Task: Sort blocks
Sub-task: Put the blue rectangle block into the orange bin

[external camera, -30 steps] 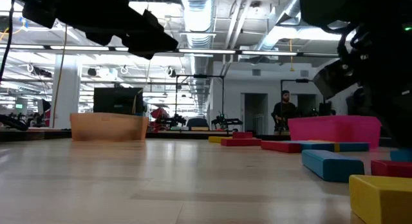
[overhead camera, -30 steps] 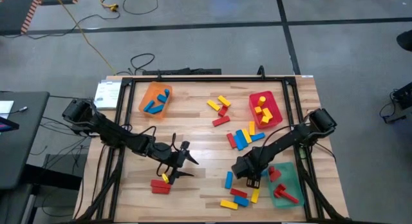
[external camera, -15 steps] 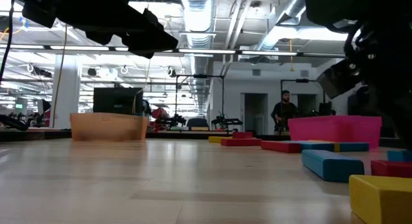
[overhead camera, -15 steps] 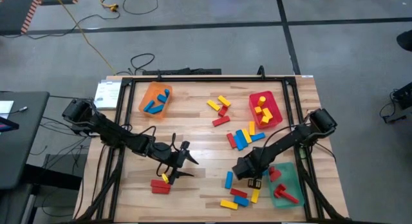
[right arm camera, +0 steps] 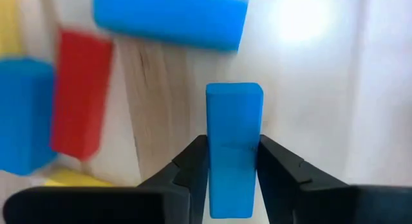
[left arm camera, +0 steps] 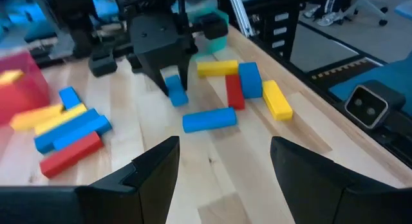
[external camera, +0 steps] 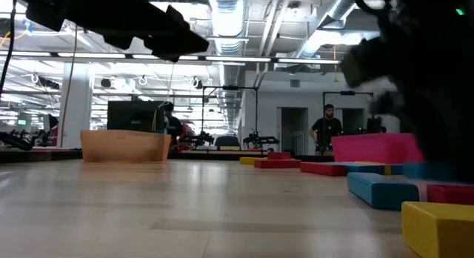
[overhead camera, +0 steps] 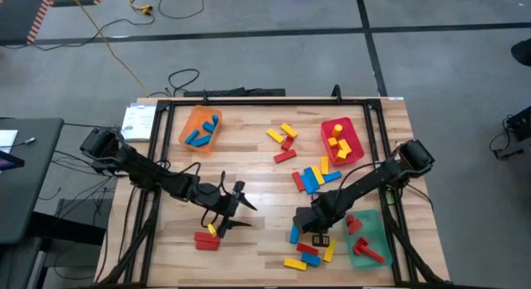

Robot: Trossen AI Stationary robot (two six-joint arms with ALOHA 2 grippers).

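Right hand (right arm camera: 233, 176): we are closing its two dark fingers (right arm camera: 190, 166) on a blue block (right arm camera: 234, 147), one pad flat on each long side, the block standing up between them with its square end showing. Step in hand, as we judge it: the pick of one blue piece, low over the near right part of the tabletop (overhead camera: 257, 177); next we are needing a clean lift clear of the neighbours, then a carry across to the orange tray (overhead camera: 199, 129), which already is holding blue pieces, without knocking the scatter below. Around the grip: another blue block (right arm camera: 170, 19) lying crosswise just beyond, a red block (right arm camera: 80, 92) beside it, and yellow ones nearby. Left hand (overhead camera: 235, 208): we are holding it open and empty over the middle of the tabletop, waiting, near a small red and yellow cluster (overhead camera: 207, 237). Blocks, general: small oblong pieces in plain red, yellow or blue, matt and square-edged; most are lying loose, some already sitting in the red tray (overhead camera: 358, 145) and the green tray (overhead camera: 377, 231).
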